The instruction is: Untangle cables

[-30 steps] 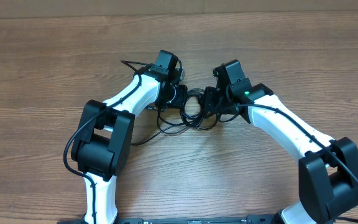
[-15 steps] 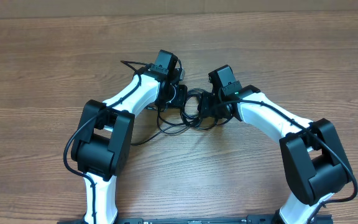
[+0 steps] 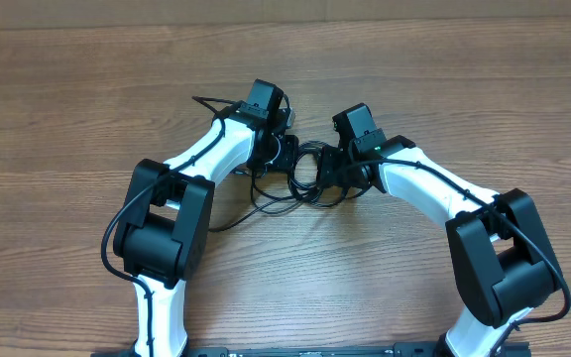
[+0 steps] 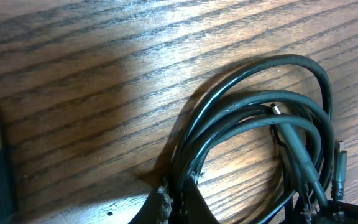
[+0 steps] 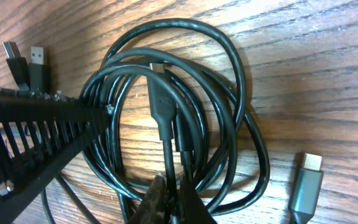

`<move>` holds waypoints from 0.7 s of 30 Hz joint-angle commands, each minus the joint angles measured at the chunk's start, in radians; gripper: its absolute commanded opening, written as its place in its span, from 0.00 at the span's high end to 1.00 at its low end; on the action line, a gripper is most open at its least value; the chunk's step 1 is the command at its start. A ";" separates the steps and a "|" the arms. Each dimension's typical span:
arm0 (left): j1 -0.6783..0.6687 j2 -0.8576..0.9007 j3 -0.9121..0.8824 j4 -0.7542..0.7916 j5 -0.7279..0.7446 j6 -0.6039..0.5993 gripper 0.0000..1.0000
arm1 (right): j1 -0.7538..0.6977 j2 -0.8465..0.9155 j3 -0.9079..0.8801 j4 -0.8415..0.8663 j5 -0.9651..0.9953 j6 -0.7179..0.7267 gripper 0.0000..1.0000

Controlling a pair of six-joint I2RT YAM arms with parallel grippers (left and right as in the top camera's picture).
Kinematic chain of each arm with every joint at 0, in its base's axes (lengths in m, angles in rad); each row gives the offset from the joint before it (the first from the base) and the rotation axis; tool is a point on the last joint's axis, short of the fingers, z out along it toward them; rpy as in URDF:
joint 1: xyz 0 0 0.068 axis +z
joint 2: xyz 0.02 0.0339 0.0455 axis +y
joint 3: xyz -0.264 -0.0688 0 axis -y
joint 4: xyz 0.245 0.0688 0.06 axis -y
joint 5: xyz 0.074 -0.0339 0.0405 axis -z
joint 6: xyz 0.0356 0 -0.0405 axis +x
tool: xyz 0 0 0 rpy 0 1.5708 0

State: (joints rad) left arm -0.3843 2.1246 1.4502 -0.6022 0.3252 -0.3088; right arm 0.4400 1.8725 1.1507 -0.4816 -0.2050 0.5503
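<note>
The cables [image 3: 305, 178] lie in tangled black loops on the wooden table between my two arms. My left gripper [image 3: 287, 157] is at the left side of the tangle. In the left wrist view its fingers [image 4: 178, 198] are shut on strands of the cable loops [image 4: 253, 112]. My right gripper [image 3: 333, 171] is at the right side. In the right wrist view its fingers [image 5: 174, 193] are shut on a cable strand [image 5: 161, 118] inside the coil. A grey plug [image 5: 308, 186] and two USB plugs [image 5: 27, 65] lie beside the coil.
The wooden table [image 3: 484, 89] extends all round the tangle. A bend of the left arm's own wiring sticks out behind it. A cable strand trails toward the front [image 3: 228, 224]. The black ribbed left gripper body [image 5: 36, 137] crosses the right wrist view.
The right arm swung its wrist left toward the tangle between one second and half a second ago. Nothing has moved since then. The left arm stayed still.
</note>
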 commanded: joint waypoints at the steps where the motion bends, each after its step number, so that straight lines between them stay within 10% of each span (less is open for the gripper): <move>1: 0.005 0.007 -0.002 0.005 0.016 -0.005 0.96 | 0.003 -0.003 -0.007 0.006 0.002 0.002 0.96; 21: 0.005 0.007 -0.002 0.004 0.016 -0.005 0.96 | -0.068 -0.006 -0.001 -0.003 -0.325 -0.008 0.96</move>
State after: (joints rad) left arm -0.3843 2.1250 1.4502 -0.6022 0.3256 -0.3088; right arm 0.4046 1.8725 1.1507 -0.4854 -0.4374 0.5488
